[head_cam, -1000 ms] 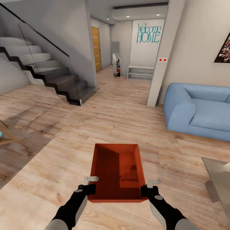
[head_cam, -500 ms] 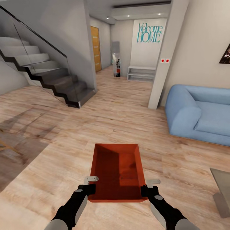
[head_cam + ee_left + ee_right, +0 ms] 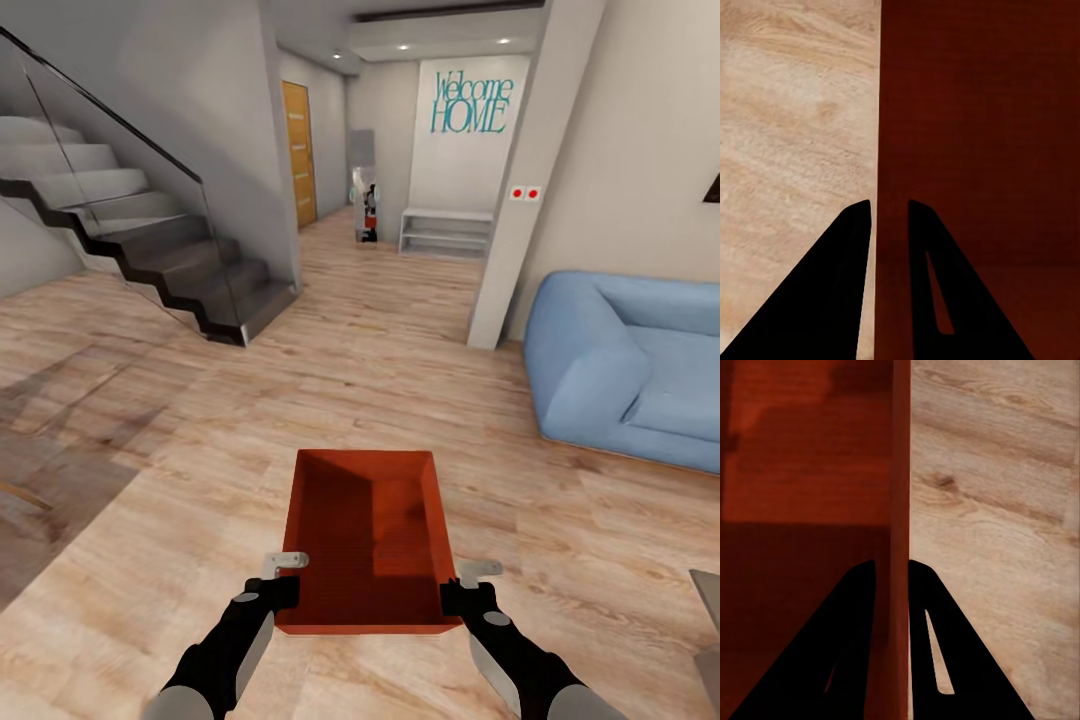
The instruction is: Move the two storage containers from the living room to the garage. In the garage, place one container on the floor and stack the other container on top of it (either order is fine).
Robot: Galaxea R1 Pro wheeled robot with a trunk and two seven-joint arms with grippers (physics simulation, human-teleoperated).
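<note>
Wall lettering (image 3: pixel 467 103): "Welcome HOME"

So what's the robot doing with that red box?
It is carrying a storage container with both arms. The left gripper pinches one side wall and the right gripper pinches the other, so the orange-red bin hangs above the wood floor. The bin looks empty. The robot is in a room with a blue sofa on the right and stairs on the left, facing a hallway.
</note>
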